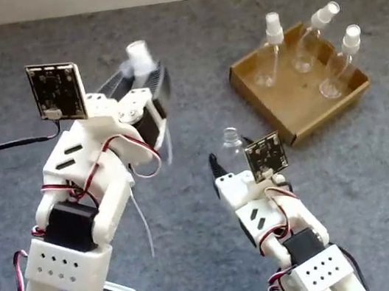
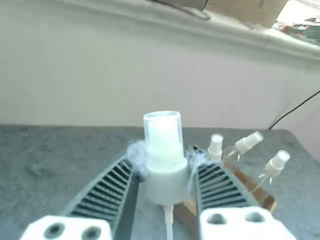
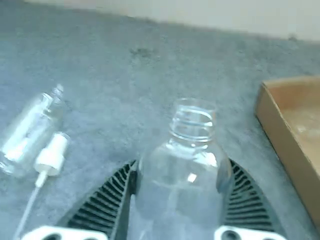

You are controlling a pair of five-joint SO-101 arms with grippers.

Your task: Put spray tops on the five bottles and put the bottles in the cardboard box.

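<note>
My left gripper (image 1: 140, 80) is raised above the carpet, shut on a white spray top (image 1: 138, 54) (image 2: 162, 155) whose thin tube hangs down. Lower and to its right, my right gripper (image 1: 231, 151) (image 3: 180, 175) is shut on an upright clear bottle (image 1: 231, 138) (image 3: 186, 160) with an open threaded neck. The cardboard box (image 1: 287, 116) (image 3: 287, 127) lies at the far right and holds three bottles (image 1: 268, 58) with spray tops on. A further clear bottle (image 3: 30, 127) lies on the carpet with a loose spray top (image 3: 50, 156) beside it.
The surface is grey carpet (image 1: 180, 13), with a pale wall (image 2: 100, 65) along its far edge. Black and red cables (image 1: 1, 148) run beside the left arm. Open carpet lies between the arms and the box.
</note>
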